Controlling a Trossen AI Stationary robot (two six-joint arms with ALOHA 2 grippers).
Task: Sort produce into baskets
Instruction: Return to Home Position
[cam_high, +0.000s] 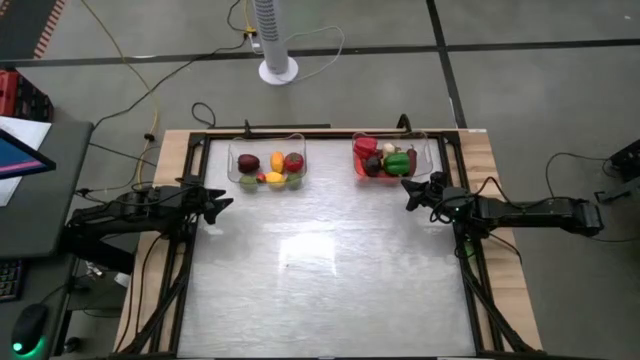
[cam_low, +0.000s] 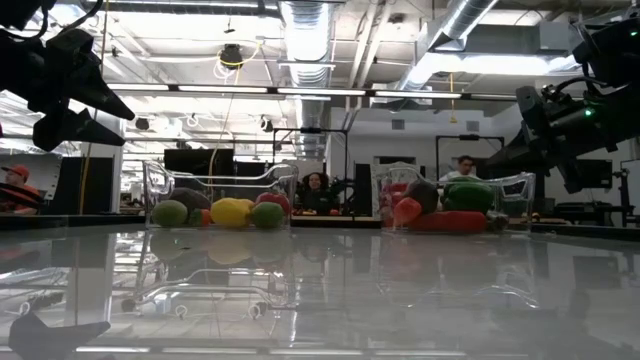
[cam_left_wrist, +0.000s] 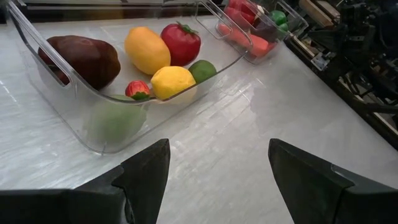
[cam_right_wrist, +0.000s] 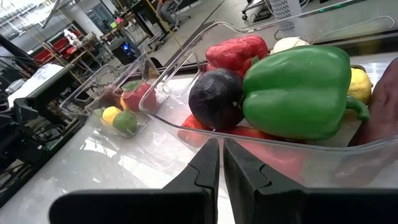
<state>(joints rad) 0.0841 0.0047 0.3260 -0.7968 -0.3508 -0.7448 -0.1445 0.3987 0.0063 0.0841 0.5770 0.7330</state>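
Note:
Two clear tubs stand at the table's far side. The left tub (cam_high: 266, 163) holds a dark purple piece, yellow, red and green fruits (cam_left_wrist: 147, 50). The right tub (cam_high: 392, 158) holds a green pepper (cam_right_wrist: 298, 93), a dark round piece, red pieces and a yellow one. My left gripper (cam_high: 222, 204) is open and empty, above the table near the left tub's left near corner; its fingers show in its wrist view (cam_left_wrist: 217, 177). My right gripper (cam_high: 412, 196) is shut and empty, just near of the right tub (cam_right_wrist: 221, 165).
The shiny table top (cam_high: 320, 290) lies bare between the arms and toward the near edge. A black frame runs along the table's sides (cam_high: 478, 280). A white fan stand (cam_high: 277, 68) is on the floor beyond the far edge. People sit in the room behind (cam_low: 465, 170).

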